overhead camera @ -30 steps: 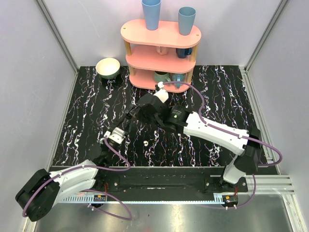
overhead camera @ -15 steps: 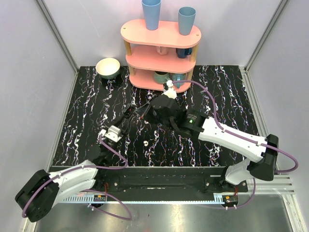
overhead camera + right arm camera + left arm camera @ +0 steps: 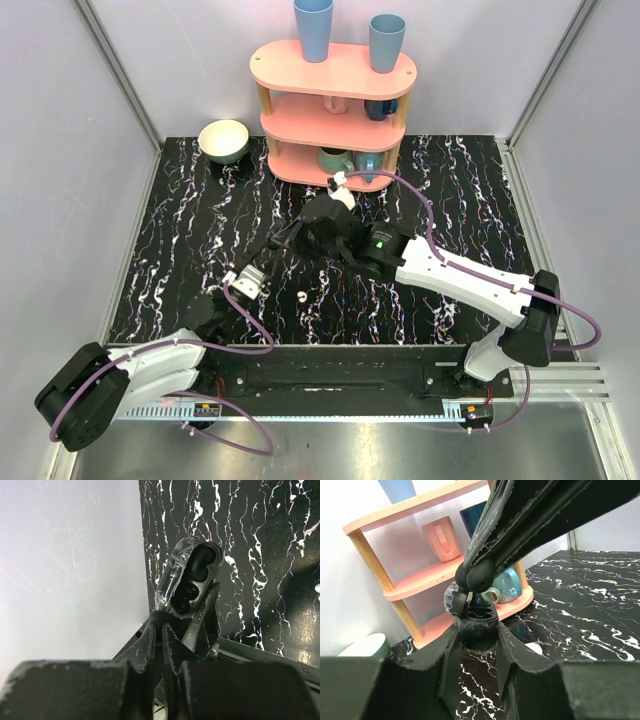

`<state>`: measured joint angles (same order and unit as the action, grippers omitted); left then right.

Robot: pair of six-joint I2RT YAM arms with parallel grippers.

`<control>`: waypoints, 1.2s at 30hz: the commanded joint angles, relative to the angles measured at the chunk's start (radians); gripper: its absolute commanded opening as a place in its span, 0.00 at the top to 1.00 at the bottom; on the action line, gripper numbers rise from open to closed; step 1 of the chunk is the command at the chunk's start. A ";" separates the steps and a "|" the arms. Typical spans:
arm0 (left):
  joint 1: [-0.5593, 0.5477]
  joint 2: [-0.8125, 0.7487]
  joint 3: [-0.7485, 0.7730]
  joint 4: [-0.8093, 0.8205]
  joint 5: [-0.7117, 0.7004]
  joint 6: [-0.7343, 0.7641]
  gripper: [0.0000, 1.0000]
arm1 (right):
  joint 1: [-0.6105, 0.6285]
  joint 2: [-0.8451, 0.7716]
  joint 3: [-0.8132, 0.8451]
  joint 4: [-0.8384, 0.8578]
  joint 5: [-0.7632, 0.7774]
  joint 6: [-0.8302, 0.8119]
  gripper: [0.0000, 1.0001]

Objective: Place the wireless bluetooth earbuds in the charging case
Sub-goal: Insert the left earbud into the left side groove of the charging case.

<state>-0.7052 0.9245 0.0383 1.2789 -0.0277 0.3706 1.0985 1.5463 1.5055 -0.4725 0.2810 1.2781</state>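
Note:
The charging case [image 3: 479,616] looks black here, with two wells and a clear lid [image 3: 172,572] standing open. My left gripper [image 3: 477,650] is shut on its lower body and holds it upright above the table; the case also shows in the right wrist view [image 3: 192,580]. My right gripper [image 3: 163,622] is pinched on a small dark round bud [image 3: 475,576], right above the case's rim. In the top view both grippers meet at mid-table [image 3: 292,235]. A tiny white bud [image 3: 302,295] lies on the table nearby; it also shows in the left wrist view [image 3: 533,648].
A pink three-tier shelf [image 3: 335,105] with blue and pink cups stands at the back centre, close behind the grippers. A pale bowl [image 3: 224,140] sits at the back left. White walls [image 3: 80,150] close in the black marbled table [image 3: 450,190].
My right gripper swung right and then came back left over the case. My left gripper shifted slightly right, still holding the case.

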 commanded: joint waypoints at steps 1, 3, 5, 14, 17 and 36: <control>-0.004 -0.019 0.000 0.385 0.031 0.063 1.00 | -0.008 -0.014 0.033 -0.008 -0.006 0.027 1.00; -0.004 -0.023 0.000 0.385 0.006 0.076 1.00 | -0.009 -0.023 0.027 -0.008 0.010 0.029 1.00; -0.004 -0.024 0.000 0.387 0.009 0.085 1.00 | -0.011 -0.028 0.025 -0.015 0.017 0.036 1.00; -0.004 -0.027 0.006 0.387 -0.023 0.105 1.00 | -0.017 -0.021 0.024 -0.029 -0.005 0.050 1.00; -0.004 -0.024 0.008 0.385 -0.041 0.091 1.00 | -0.017 -0.041 0.013 -0.029 0.024 0.046 1.00; -0.004 -0.039 0.014 0.387 -0.086 -0.018 1.00 | -0.035 -0.045 -0.034 -0.035 0.024 0.055 1.00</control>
<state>-0.7055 0.9188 0.0383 1.2797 -0.1135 0.3866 1.0771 1.5013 1.4796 -0.5179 0.3008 1.3140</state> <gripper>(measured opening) 0.336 0.087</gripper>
